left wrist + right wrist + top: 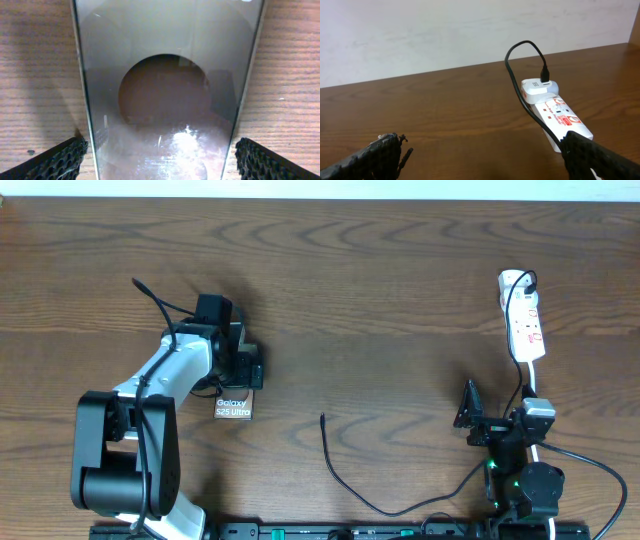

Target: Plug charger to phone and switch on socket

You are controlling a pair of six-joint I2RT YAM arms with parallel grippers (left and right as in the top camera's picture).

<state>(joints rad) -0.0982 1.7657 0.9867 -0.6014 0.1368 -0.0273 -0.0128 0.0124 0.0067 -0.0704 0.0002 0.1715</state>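
The left hand (243,368) sits spread astride the phone (234,407) near the counter's left side, pads (55,161) just outside its edges. The right hand (470,412), spread and empty, waits near the front-right corner. The cable (345,480) tip lies loose mid-front; the socket (524,320) sits back-right. A skewed squeeze could slide the phone.

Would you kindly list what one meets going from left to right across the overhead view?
Left arm's hand over the phone → free connector end of the charger → right arm's hand → socket.
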